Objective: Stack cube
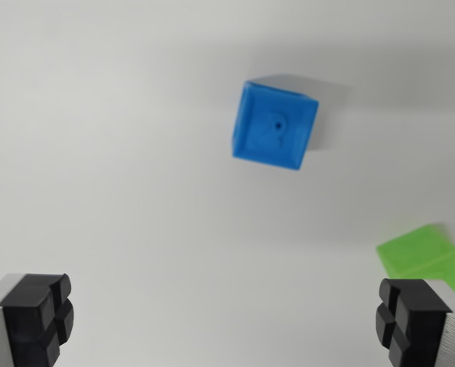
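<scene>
1. Cubes are seen resting on a plain white table (pixel 120 191), which fills nearly the whole wrist view and is the largest thing shown; its surface is bare and evenly lit, with soft grey shadows beside each block.
2. Blue cube (pixel 275 126): this is the landmark. It is placed in the upper middle of the view, slightly towards the wrist view's right, and is turned a little so that its edges are not square with the frame. A small round mark or hole is seen on its top face, though the picture is blurred and the detail cannot be made out. Nothing is stacked on it and nothing touches it.
3. Green cube (pixel 426 256): it is found below and to the wrist view's right of the blue cube, well apart from it, and is partly cut off by the frame edge. Its lower part is hidden behind the right finger.
4. Gripper (pixel 227 325): it is held spread wide, with nothing between the fingers. One black fingertip (pixel 36 313) is seen far below and to the wrist view's left of the blue cube, the other (pixel 411 321) below and to its right, just in front of the green cube. Neither pad is touching the blue cube.
</scene>
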`<state>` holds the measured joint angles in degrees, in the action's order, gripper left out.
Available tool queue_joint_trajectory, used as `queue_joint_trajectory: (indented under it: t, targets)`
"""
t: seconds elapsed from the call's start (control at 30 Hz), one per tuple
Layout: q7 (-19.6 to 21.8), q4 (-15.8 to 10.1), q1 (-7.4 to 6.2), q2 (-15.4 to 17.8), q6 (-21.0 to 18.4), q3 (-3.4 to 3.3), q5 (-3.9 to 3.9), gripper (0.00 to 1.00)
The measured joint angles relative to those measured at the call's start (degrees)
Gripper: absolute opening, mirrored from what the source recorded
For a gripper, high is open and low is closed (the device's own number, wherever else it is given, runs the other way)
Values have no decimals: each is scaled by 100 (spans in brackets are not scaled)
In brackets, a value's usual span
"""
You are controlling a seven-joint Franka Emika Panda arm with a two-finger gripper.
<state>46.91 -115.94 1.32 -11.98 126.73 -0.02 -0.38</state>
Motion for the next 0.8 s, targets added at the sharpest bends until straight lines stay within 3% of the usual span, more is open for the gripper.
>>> queue_joint_trajectory:
  t: [0.8]
  targets:
    - [133,-50,178,-1021,1154,-134,92,100]
